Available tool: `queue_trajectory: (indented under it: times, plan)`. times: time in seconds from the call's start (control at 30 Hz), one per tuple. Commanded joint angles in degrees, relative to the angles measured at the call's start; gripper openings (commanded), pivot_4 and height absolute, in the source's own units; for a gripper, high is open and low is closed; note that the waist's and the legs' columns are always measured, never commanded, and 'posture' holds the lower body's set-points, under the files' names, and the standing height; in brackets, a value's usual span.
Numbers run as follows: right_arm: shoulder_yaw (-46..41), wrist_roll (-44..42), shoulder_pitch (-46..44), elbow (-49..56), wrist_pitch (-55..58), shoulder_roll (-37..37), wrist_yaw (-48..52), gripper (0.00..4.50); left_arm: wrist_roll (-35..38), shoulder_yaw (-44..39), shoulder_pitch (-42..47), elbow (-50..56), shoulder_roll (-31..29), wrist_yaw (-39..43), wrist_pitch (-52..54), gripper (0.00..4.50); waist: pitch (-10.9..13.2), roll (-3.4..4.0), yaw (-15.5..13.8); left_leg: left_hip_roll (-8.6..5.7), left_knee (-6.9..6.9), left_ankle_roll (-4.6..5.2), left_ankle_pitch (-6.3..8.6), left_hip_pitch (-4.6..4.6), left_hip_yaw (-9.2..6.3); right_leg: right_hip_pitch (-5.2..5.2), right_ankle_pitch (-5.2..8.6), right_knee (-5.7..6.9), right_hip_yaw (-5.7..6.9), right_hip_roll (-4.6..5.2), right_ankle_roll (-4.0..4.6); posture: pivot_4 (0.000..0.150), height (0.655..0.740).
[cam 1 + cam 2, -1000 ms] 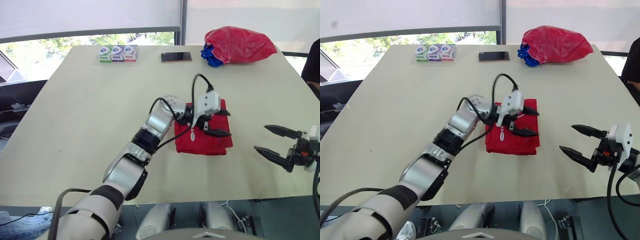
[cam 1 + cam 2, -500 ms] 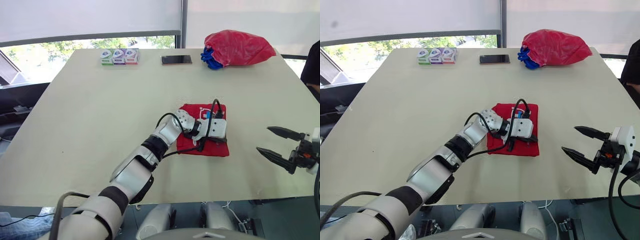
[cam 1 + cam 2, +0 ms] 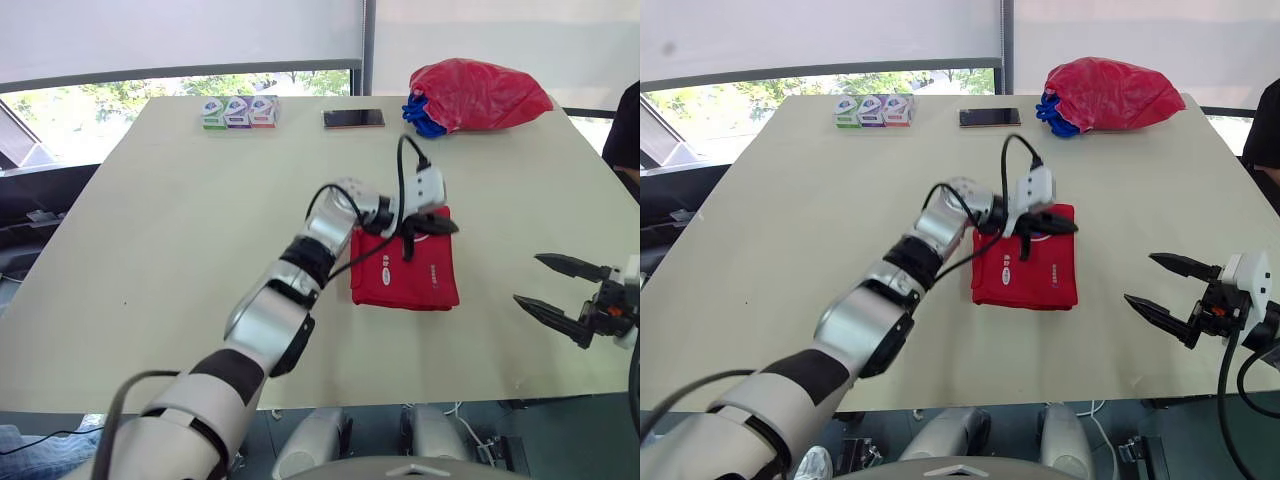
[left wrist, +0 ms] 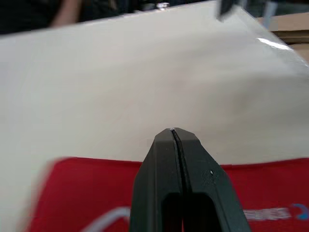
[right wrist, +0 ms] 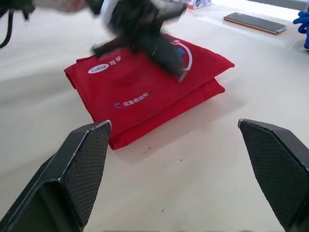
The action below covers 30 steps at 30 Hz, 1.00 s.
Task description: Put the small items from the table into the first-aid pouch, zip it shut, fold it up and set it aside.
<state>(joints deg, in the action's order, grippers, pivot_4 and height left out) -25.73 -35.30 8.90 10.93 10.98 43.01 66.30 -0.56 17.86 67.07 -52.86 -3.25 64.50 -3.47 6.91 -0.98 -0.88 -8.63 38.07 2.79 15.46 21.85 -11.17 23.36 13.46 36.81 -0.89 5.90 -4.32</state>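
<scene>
Left hand [image 4: 173,134]: is hovering over the far edge of the pouch, its two black fingers pressing tight together with nothing showing between them; whether it is touching the fabric cannot be told.
Right hand [image 3: 527,279]: is hanging above the bench near the front right edge, its fingers spreading wide and holding nothing.
First-aid pouch [image 5: 145,92]: is lying flat on the bench, red and folded into two layers, directly under the left hand and well apart from the right hand, on that hand's inner side; whether its zip is closed cannot be told.
Bench [image 3: 180,250]: is carrying everything, pale and bare around both hands.
Three small boxes [image 3: 238,111]: are sitting in a row touching one another, far beyond the left hand, by the far edge.
Phone [image 3: 353,118]: is lying flat beyond the left hand, between the boxes and the red bag.
Red bag [image 3: 478,92]: is resting at the far corner, well beyond both hands, with something blue [image 3: 418,118] poking out beside it.
</scene>
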Motion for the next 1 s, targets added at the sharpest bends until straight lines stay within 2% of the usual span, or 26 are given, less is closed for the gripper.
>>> queue_trajectory:
  times: [0.03,0.23,0.43,0.53,0.6,0.7,0.8,0.9,1.0]
  plan:
    - [-1.8,-0.3,-1.0,0.4,-2.1,0.1,-0.3,4.5,-4.5,1.4,2.0,-6.9,0.7,-4.4,-3.9,0.04,0.0,0.0,0.0,-0.01,0.0,0.01,0.01,0.0,0.0,0.0,0.01,0.0,0.0,0.01,-0.01,0.15,0.74]
    - [-1.9,0.0,0.0,0.5,-3.3,-0.2,-0.9,4.5,-10.9,4.7,1.3,-16.0,2.8,-7.4,-1.9,0.04,0.0,-0.02,0.0,-0.11,0.06,0.04,0.02,0.03,-0.04,-0.01,0.02,0.03,0.01,0.03,-0.07,0.15,0.74]
    - [-2.1,-0.2,0.6,1.2,-3.7,-0.4,-1.7,4.5,-12.1,4.7,-2.1,-18.6,3.2,-5.8,-0.2,0.04,-0.1,0.06,0.1,-0.1,0.06,0.09,0.05,-0.12,-0.01,-0.13,0.05,0.04,-0.03,0.04,-0.14,0.15,0.74]
    - [-2.0,-1.4,1.2,2.0,-1.3,-0.2,-2.7,4.5,-10.5,2.9,-2.0,-17.6,2.6,-6.0,-1.9,0.04,-0.2,0.08,0.1,-0.1,0.06,0.09,0.05,-0.13,-0.01,-0.14,0.05,0.04,-0.03,0.04,-0.14,0.15,0.74]
    - [-1.1,-1.6,0.1,2.6,2.0,0.3,-5.7,4.5,-3.8,-3.3,-1.2,-12.9,1.0,-2.3,-5.8,0.04,-0.2,0.11,0.1,-0.1,0.05,0.1,0.06,-0.14,0.0,-0.14,0.05,0.04,-0.05,0.04,-0.14,0.15,0.74]
    - [0.4,-3.1,-1.5,4.1,5.1,0.2,-7.2,4.5,1.2,-8.1,-1.9,-6.6,-2.1,1.6,-10.0,0.04,-0.1,0.13,0.7,-0.08,0.05,0.09,0.05,-0.01,0.02,0.04,0.05,0.13,-0.12,0.06,-0.13,0.15,0.74]
    - [2.8,-3.5,-4.2,5.6,8.0,-0.7,-9.8,4.5,8.5,-13.0,-4.3,3.0,-7.2,9.1,-4.4,0.04,0.0,0.12,1.0,-0.07,0.06,0.07,0.05,0.14,-0.04,0.2,0.04,0.15,-0.09,0.12,-0.1,0.15,0.74]
    - [5.4,-3.0,-5.6,6.7,11.7,-1.2,-13.2,4.5,13.5,-14.5,-9.1,15.0,-14.1,16.1,3.9,0.04,0.0,0.12,1.5,-0.09,0.11,0.08,0.05,0.17,-0.04,0.2,0.04,0.14,-0.1,0.15,-0.1,0.15,0.74]
    - [10.1,-1.9,-8.1,9.0,19.7,-0.6,-19.0,4.5,15.2,-13.1,-15.8,27.3,-25.9,24.5,11.1,0.93,0.0,0.16,2.0,-0.08,0.0,0.08,0.06,0.03,-0.12,0.21,0.04,0.15,-0.29,0.16,-0.09,0.15,0.74]
